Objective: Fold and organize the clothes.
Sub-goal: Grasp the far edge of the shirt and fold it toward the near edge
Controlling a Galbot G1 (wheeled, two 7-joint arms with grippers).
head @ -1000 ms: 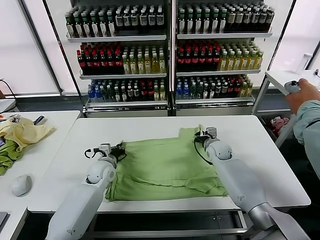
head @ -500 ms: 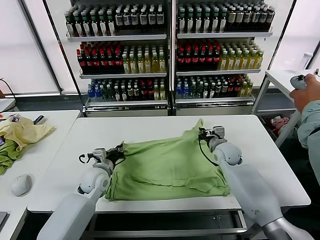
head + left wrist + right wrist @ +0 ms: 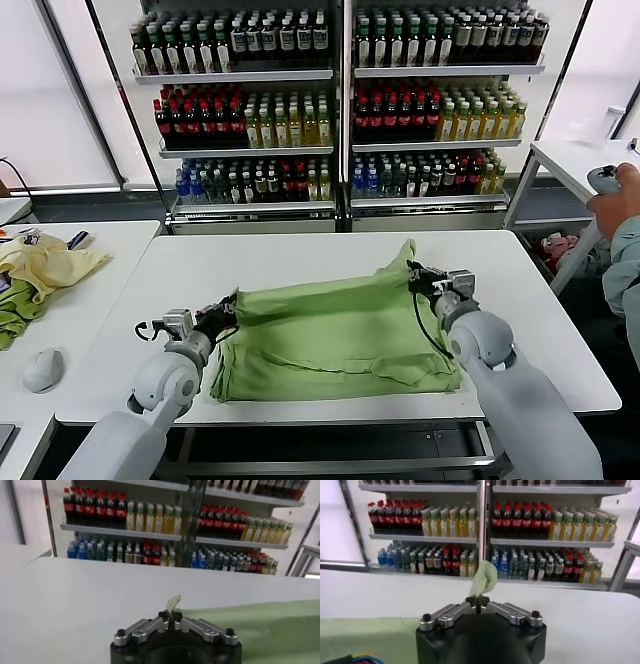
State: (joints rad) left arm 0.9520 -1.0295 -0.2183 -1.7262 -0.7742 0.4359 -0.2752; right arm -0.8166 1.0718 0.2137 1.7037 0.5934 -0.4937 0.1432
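Observation:
The light green polo shirt (image 3: 330, 335) lies on the white table (image 3: 300, 260), its far edge lifted and stretched between my grippers. My left gripper (image 3: 218, 318) is shut on the shirt's left far corner, seen pinched in the left wrist view (image 3: 171, 614). My right gripper (image 3: 418, 277) is shut on the right far corner, whose bunched cloth (image 3: 484, 579) sticks up past the fingertips in the right wrist view (image 3: 477, 601). Collar, buttons and logo are hidden.
Drink shelves (image 3: 340, 100) stand behind the table. A side table on the left holds a pale yellow garment (image 3: 45, 262), a darker green cloth (image 3: 15, 310) and a mouse (image 3: 42, 368). A person's arm (image 3: 625, 215) is at the right edge.
Both grippers have pulled back toward the near edge with the shirt's far corners, spreading slightly apart. The far edge has risen off the table and the shirt is folding toward me.

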